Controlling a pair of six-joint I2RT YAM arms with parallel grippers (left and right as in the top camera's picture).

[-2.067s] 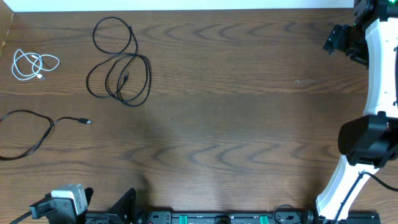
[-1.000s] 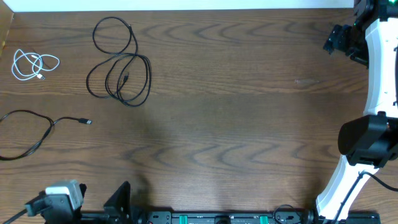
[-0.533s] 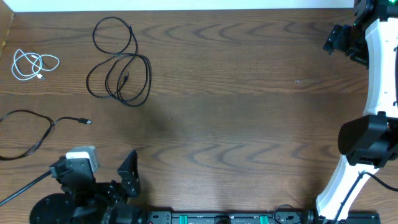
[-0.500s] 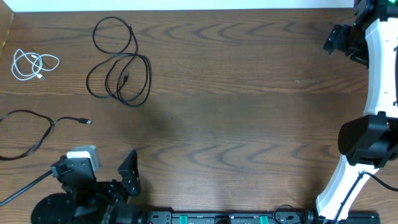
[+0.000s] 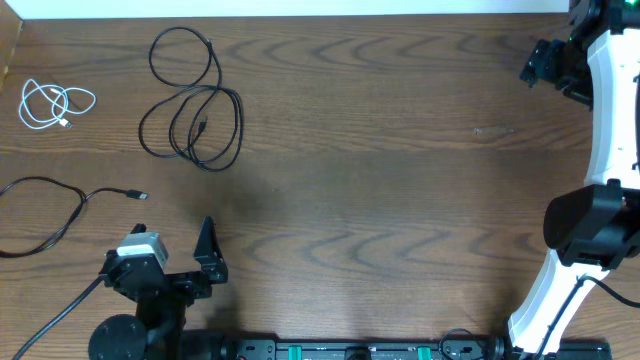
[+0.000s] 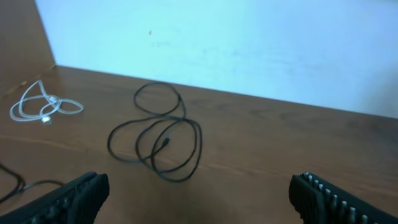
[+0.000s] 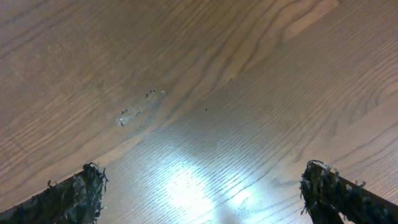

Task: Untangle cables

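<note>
The left gripper (image 6: 199,193) hangs spread and empty near the front edge of the brown wood-grain surface (image 5: 380,200); beyond it, towards the far left corner, the looped black cable (image 6: 158,140) lies in loose overlapping coils; a white cable (image 6: 43,106) sits bundled by the left edge; a thin black cable (image 5: 60,205) trails nearer the front; the right gripper (image 7: 204,180), likewise spread and empty, faces scuffed wood at the far right corner; a pale wall (image 6: 249,43) backs the far edge.

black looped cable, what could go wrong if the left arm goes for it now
The black looped cable crosses itself several times, so the open left gripper may pinch two strands and tighten the tangle. The plug end of the other black cable lies near the likely path and could get dragged.
</note>
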